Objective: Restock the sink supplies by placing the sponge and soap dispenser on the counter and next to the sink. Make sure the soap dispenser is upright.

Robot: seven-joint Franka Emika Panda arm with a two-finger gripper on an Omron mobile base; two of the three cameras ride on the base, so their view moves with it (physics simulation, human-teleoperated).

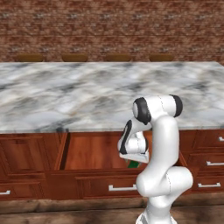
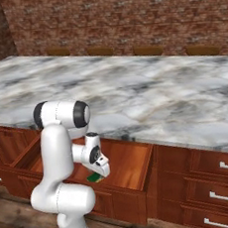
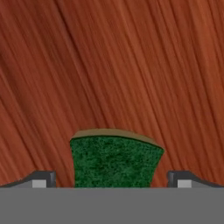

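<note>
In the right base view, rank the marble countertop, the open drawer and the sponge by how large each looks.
1. The marble countertop, widest by far.
2. The open drawer, partly hidden by the arm.
3. The sponge, showing as a small green patch below the open gripper; most of it is hidden, so its full size is unsure.

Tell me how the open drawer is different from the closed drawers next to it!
The open drawer is pulled out from under the marble top, while the closed drawers sit flush. The open one shows its bare wooden inside with a green sponge lying in it; the closed ones hide theirs. The closed drawers show silver handles; the open drawer's front has one too. Both are the same reddish wood.
</note>
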